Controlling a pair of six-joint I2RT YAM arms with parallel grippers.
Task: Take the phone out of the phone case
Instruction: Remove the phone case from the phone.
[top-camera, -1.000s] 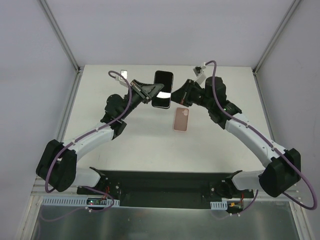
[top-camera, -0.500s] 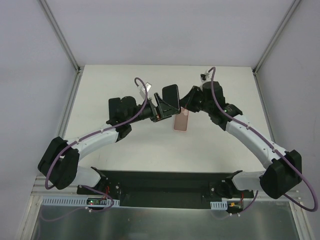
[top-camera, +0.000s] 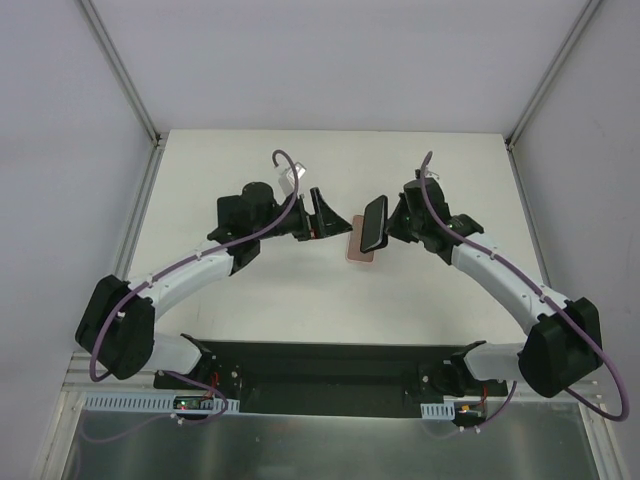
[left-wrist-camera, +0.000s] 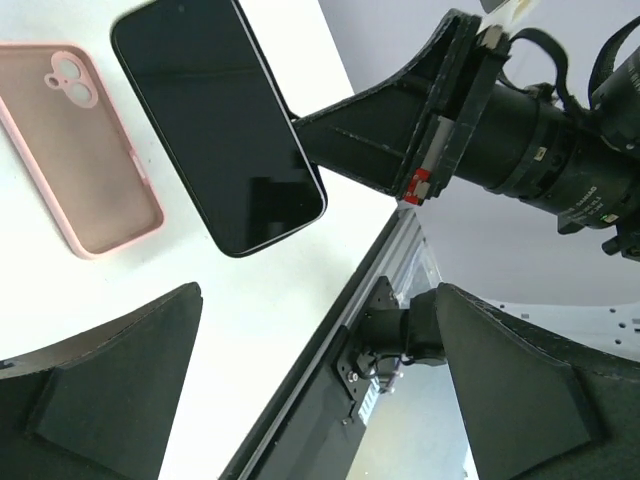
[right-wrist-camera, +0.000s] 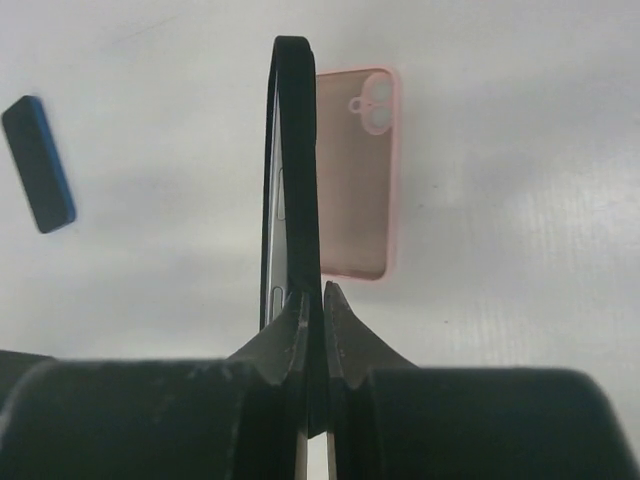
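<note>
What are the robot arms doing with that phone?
They are passing a phone from the left gripper to the right. The right gripper pinches the black phone by its edge and holds it above the table. The pink case lies empty on the table. The left gripper is wide open, holding nothing.

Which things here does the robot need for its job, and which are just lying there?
For the job:
- phone, pinched edge-on in the right gripper, up off the table
- phone case, pink, empty, lying flat on the table
- left gripper, open, holding nothing

Just lying about:
- small black object with a blue side, on the table away from the case
</note>
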